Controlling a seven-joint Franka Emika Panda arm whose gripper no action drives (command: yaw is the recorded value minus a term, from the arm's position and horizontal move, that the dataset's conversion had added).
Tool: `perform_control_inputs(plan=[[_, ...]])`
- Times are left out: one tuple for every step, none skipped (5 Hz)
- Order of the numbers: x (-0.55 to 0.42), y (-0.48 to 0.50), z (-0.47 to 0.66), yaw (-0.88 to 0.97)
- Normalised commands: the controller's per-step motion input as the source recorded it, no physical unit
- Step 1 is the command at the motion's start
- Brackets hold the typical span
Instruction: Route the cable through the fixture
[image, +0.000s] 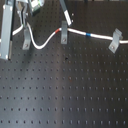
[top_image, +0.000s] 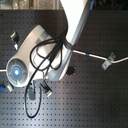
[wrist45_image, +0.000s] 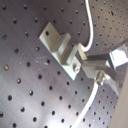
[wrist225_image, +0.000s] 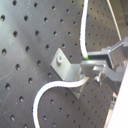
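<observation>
The white cable (image: 45, 41) runs in the first exterior view from the upper left, dips, and rises to the middle clip (image: 64, 33). Its red band (image: 60, 30) is just before that clip and its blue band (image: 88, 35) just past it. It then reaches the right clip (image: 115, 41). The left fixture (image: 25, 39) stands under my gripper (image: 23, 27). In both wrist views the gripper (wrist45_image: 82, 57) (wrist225_image: 90, 65) is shut on the cable (wrist225_image: 81, 30) right beside this fixture (wrist45_image: 56, 42) (wrist225_image: 62, 65). The cable does not lie in its slot.
The black perforated board (image: 65, 95) carries everything. In the second exterior view the arm (top_image: 40, 50) with its dark hoses hides the gripper and much of the board. The right clip (top_image: 107, 61) and the blue band (top_image: 87, 53) show beside it.
</observation>
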Motion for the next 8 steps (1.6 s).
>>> perform_control_inputs(plan=[[0.292,-0.482,0.15,0.0],[0.309,-0.624,0.08,0.0],[0.196,-0.06,-0.01,-0.09],[0.439,-0.085,-0.02,-0.31],[0.508,-0.083,0.0,-0.35],[0.429,-0.052,-0.02,-0.39],[0.418,-0.18,0.02,-0.2],[0.359,-0.324,0.07,-0.09]])
